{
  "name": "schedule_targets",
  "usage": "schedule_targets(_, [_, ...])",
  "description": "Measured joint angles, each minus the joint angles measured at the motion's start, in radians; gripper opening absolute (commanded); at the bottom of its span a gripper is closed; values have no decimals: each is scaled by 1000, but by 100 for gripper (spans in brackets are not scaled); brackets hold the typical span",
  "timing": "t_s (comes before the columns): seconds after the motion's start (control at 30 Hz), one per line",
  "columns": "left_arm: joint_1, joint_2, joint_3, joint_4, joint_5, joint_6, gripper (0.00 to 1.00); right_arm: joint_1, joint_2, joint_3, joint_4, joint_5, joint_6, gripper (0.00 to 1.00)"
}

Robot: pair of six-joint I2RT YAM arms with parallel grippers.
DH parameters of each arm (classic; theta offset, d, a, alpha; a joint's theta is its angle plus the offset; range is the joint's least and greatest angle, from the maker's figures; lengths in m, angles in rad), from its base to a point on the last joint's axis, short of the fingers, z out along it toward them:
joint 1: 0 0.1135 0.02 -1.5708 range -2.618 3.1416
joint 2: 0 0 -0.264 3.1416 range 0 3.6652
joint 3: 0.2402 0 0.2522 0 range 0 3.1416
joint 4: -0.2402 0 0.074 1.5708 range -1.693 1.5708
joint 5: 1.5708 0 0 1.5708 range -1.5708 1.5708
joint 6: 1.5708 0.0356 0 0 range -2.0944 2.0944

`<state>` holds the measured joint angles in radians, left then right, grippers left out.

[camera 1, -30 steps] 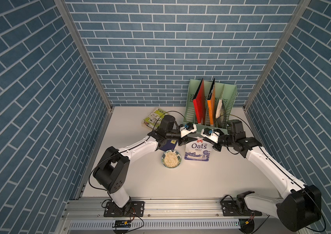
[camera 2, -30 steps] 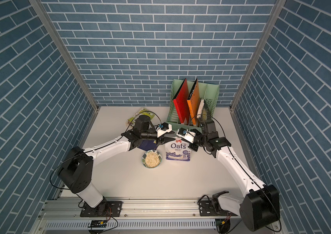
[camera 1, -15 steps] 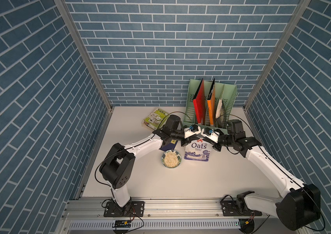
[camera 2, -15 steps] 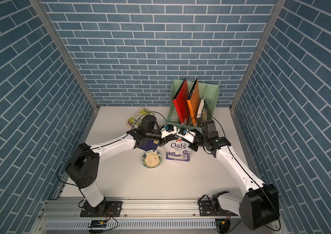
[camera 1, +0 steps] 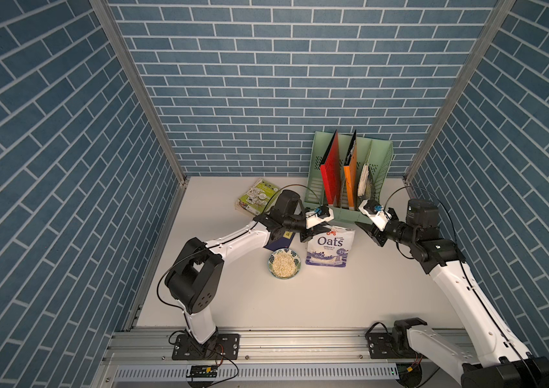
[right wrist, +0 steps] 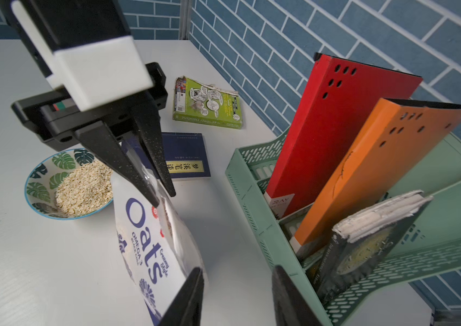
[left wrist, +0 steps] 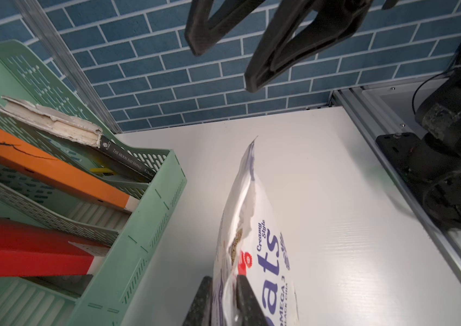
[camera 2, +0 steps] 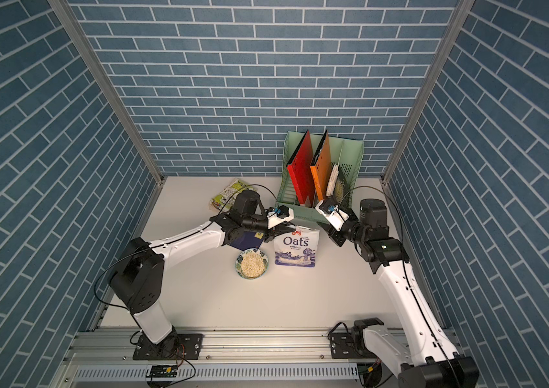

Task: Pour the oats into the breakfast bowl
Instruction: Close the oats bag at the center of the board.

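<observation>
1. Two black fingers of the left gripper [right wrist: 163,199] stand a little apart, astride one top corner of the white pouch [right wrist: 144,231] printed "Oats". Whether their pads press the film cannot be told.
2. The right gripper [right wrist: 237,268] has its jaws spread wide with nothing between them, and it hangs just beside the pouch's other top corner.
3. In both top views the pouch stands upright on the pale table [camera 1: 300,302], just right of the frame's centre. Its mouth is torn open, and a few flakes show inside it in the left wrist view.
4. A heap of pale oats [camera 1: 283,263] fills the leaf-patterned bowl [camera 1: 270,265]. In a top view the bowl sits just left of the pouch and slightly lower in the frame, close to it but apart.
5. A dark blue book [right wrist: 189,152] lies flat behind the bowl, partly under the left arm in the top views.
6. A green picture-covered book [camera 1: 256,200] lies flat further up and to the left, near the back wall.
7. A mint-green file rack [camera 1: 380,161] stands above and right of centre, against the back wall.
8. The rack holds a red folder [right wrist: 336,118], an orange folder [right wrist: 378,169] and a worn paperback [right wrist: 370,234], all leaning, each in its own slot.
9. Both arms reach in from the metal rail [camera 1: 300,349] along the bottom of the frame, the left arm from lower left and the right arm from lower right.
</observation>
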<state>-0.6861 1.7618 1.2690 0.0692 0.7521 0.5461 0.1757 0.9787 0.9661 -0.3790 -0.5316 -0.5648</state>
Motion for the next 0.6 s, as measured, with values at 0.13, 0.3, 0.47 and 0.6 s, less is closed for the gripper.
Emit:
schedule_targets(0.13, [-18,0,14,-22,-40,15,36,-32,-40,-17,27,5,56,48])
schedule_targets(0.3, [-45,0,70,-88,-108,50,39,-41,-62,-28,43,10,98,48])
schedule_targets(0.47, [-71,0,131,-146,-159,86,48,-41,-80,-54,51,21,122,49])
schedule_targets(0.6, [-78,0,159,-208,-199,119,58,-42,-95,-64,50,37,130,50])
